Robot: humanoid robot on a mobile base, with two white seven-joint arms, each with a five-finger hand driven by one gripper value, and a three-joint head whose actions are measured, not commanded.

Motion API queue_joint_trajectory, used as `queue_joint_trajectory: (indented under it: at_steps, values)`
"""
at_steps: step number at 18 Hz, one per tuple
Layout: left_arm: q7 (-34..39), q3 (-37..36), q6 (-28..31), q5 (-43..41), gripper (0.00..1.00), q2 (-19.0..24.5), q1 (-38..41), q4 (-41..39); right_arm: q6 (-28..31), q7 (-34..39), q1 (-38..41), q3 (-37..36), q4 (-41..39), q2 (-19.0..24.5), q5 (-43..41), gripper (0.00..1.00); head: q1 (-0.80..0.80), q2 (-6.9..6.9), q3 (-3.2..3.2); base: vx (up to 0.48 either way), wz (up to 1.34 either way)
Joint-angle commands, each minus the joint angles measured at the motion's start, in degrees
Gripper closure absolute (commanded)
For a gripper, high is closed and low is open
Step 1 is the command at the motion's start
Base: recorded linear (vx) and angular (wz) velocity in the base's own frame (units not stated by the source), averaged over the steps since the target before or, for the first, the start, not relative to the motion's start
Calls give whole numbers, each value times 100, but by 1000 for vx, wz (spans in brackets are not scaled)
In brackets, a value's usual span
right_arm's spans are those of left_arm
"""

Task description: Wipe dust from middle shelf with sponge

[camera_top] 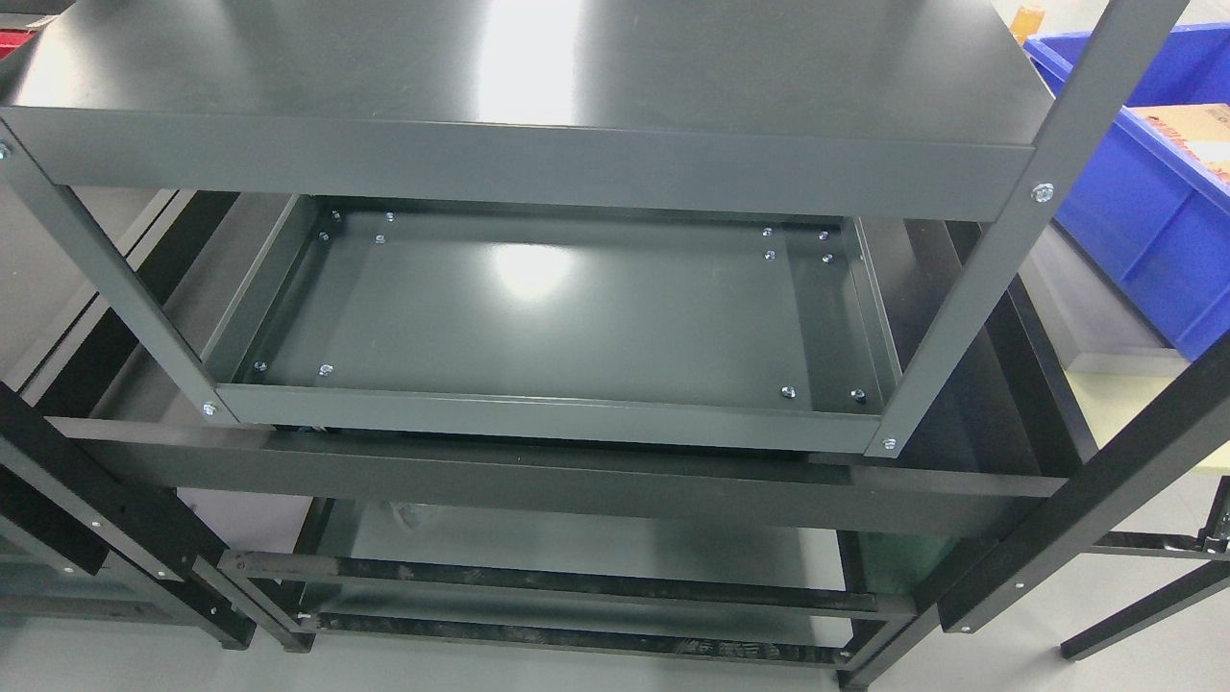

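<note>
Your dark grey metal shelving rack (538,154) fills the view, its tray-like middle shelf (567,308) bare below the top shelf (519,67), a blue bin (1143,192) at right; neither hand shows.

So the dark grey metal middle shelf (577,317) is a flat rectangular tray with a raised lip all round, sitting level right under the top board of the same rack. It's bolted to the angled uprights at its front corners, and you can see little silver bolt heads grouped near all four corners of the panel. The surface is glossy enough to throw back a bright patch of ceiling light near the middle-back. Can't really tell if there's dust on it from here.
</note>
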Motion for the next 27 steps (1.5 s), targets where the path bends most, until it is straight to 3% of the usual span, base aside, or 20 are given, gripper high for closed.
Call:
queue_joint_trajectory:
  at_steps: [1, 6, 11, 16, 20, 22, 24, 27]
  values:
    - [-1, 405, 4, -142, 96, -908, 127, -22, 0, 26, 0, -2, -100, -100, 0, 0, 0, 0, 0, 0, 0]
    - [-9, 599, 4, -967, 97, -3544, 22, -242, 0, 26, 0, -2, -100, -100, 0, 0, 0, 0, 0, 0, 0]
    - [-45, 459, 4, -1468, 98, -5567, -812, -322, 0, 26, 0, -2, -100, -100, 0, 0, 0, 0, 0, 1, -5]
    - [-62, 142, 908, -2408, 98, -7334, -1006, -165, 0, 26, 0, -2, -100, -100, 0, 0, 0, 0, 0, 0, 0]
    - [-71, 19, 1497, -3015, 98, -8898, -1366, 441, 0, 26, 0, -1, -100, -100, 0, 0, 0, 0, 0, 0, 0]
    - [-80, 2, 1682, -3270, 98, -9497, -1428, 653, 0, 26, 0, -2, -100, -100, 0, 0, 0, 0, 0, 0, 0]
    - [-80, 2, 1840, -3333, 98, -9832, -1428, 689, 0, 26, 0, 7, -100, -100, 0, 0, 0, 0, 0, 0, 0]
    - [-97, 2, 2077, -3272, 98, -9936, -1367, 645, 0, 26, 0, -2, -100, -100, 0, 0, 0, 0, 0, 0, 0]
